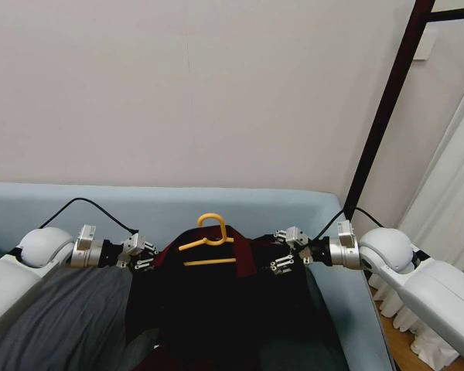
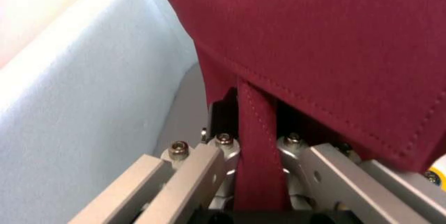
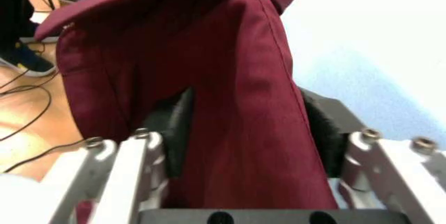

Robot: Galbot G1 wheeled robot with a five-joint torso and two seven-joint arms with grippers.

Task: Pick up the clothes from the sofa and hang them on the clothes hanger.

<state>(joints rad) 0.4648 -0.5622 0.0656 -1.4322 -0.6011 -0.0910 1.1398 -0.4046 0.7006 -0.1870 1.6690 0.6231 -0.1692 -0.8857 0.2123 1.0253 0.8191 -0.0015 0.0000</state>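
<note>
Pale-blue sofa [image 1: 62,205], white wall [image 1: 178,93], shirt [image 1: 216,301] (left pincer [image 1: 146,255] clamping, right pincer [image 1: 280,251] closing)

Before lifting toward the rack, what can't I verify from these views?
Head view: hanger arm ends, hidden under the shirt collar.
Head view: shirt hem, cut off by the bottom edge.
Head view: most of the rack rail, past the right edge.
Wrist views: hanger and rack, blocked by the shirt cloth.

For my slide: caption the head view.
Left claw holds and right claw closes on a dark red shirt, yellow hanger in its collar.
</note>
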